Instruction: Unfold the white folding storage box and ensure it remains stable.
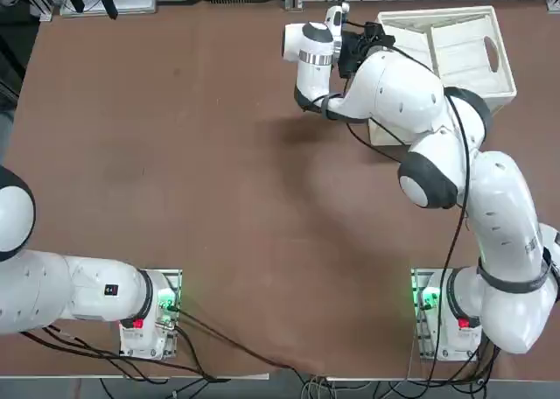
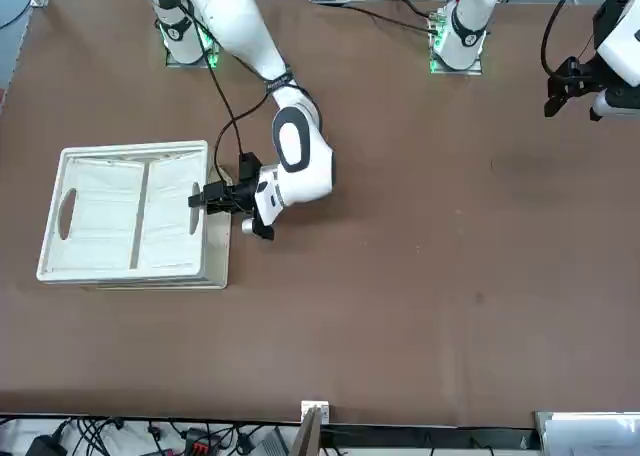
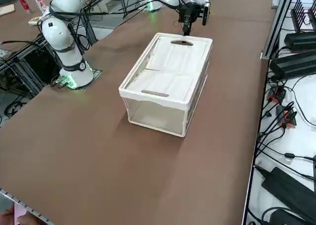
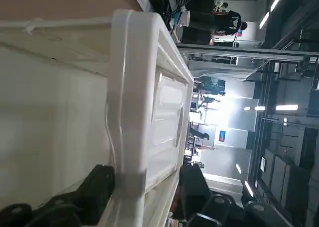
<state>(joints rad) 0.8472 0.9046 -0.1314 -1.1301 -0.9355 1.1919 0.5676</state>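
Overhead, front, side, wrist close-up.

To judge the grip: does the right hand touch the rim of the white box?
Not touching yet. In the right wrist view the fingers of the right hand straddle the rim of the white box, one on each side.

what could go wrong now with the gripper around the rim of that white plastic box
The right gripper straddles one short-side rim of the off-white plastic folding storage box, with the far side free. Pulling sideways could slide or tip the box on the bare brown table. Letting go early could let the wall fold inward.
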